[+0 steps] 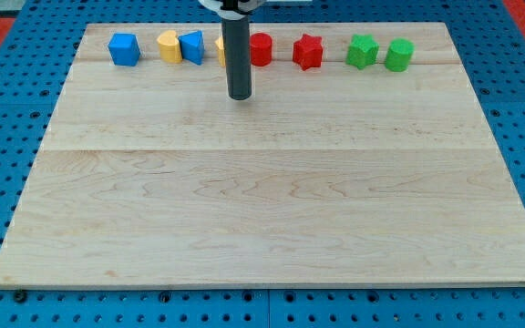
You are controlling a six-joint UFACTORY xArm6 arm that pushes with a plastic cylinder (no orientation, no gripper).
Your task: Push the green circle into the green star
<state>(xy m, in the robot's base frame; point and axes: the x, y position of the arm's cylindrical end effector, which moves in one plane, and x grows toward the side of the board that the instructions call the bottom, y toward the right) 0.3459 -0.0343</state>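
The green circle (399,55) sits at the view's top right, just right of the green star (363,51), with a narrow gap between them. My tip (240,96) is well left of both, below the row of blocks, near a yellow block (220,47) that the rod partly hides and a red circle (261,49).
A row of blocks runs along the board's top edge: a blue cube (124,49), a yellow block (169,46), a blue block (192,46), another yellow block, a red circle, then a red star (307,52). The wooden board (262,200) lies on a blue pegboard.
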